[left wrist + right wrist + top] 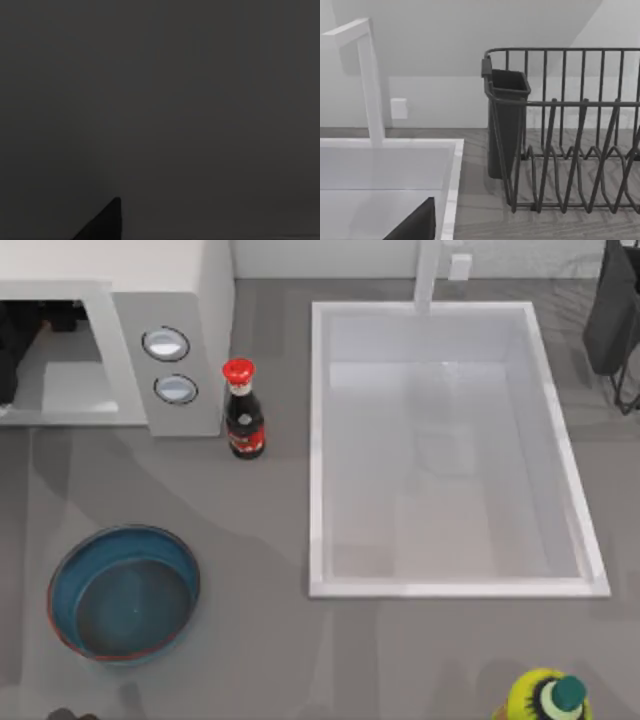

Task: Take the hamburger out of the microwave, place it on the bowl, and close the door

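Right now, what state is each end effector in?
Left end effector: cannot be told; its wrist view is dark, arm reaching into the microwave.
Right end effector: cannot be told.

txt: none legible | soy-sauce bottle point(244, 423) red label: unreadable | microwave point(190, 300) dials: no marks

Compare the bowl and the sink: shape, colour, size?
The bowl is round; the sink is rectangular. The bowl is blue-teal with a thin reddish rim; the sink is white. The bowl is far smaller and stands on the counter at the top view's left, whereas the sink is sunk into it right of centre. In the top view, nothing lies in either of them.
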